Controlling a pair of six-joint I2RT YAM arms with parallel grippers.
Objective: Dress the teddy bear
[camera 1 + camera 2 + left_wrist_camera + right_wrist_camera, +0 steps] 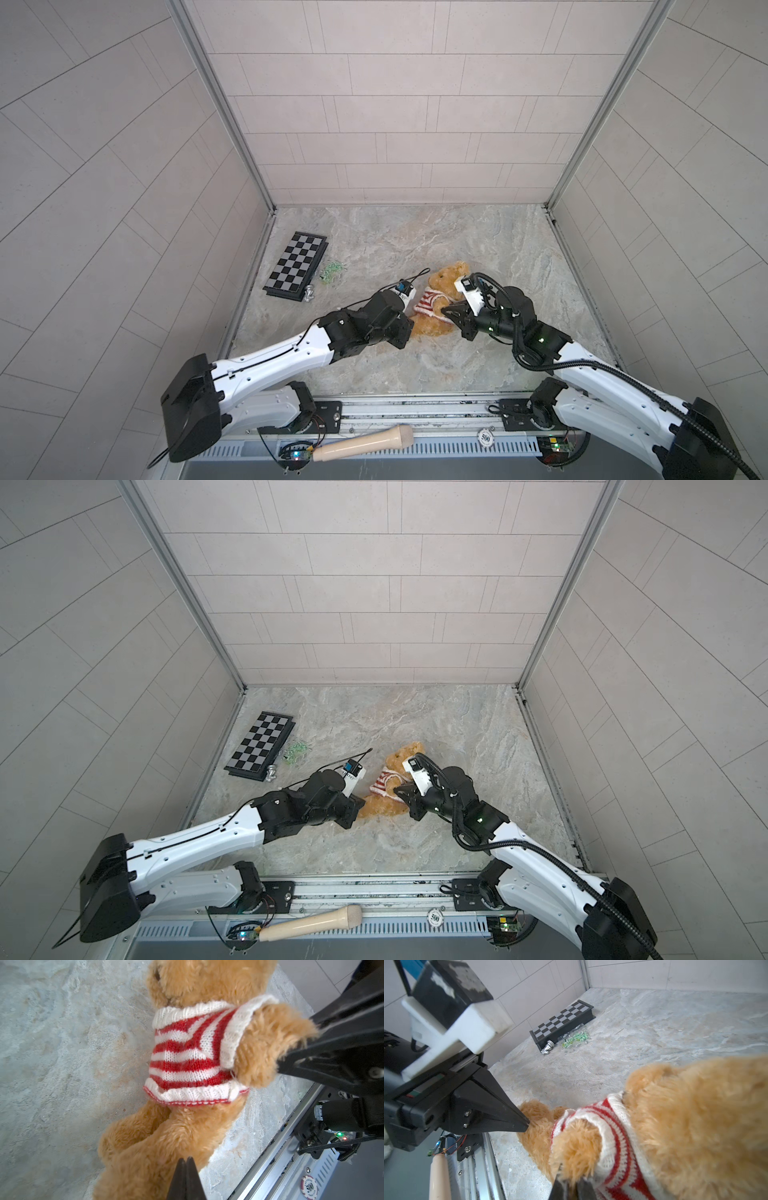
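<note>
My left gripper (185,1164) has its tips together, pressed against the fur of the bear's (446,280) leg; I cannot tell if any fur is nipped between them. My right gripper (571,1178) is clamped on the bear's right-side paw, just past the sleeve cuff.

The bear lies on the table (415,232) about mid-way across, between my two grippers, with its head toward the far side and its legs toward the near edge. The sweater (187,1053) is on its body: the collar is round the neck, the hem sits across the waist, and the arm I hold comes out through its sleeve. The other arm is hidden, so I cannot say it is through.

I judge the dressing nearly done. What may be left is checking that hidden arm, pulling the hem straight and letting go
</note>
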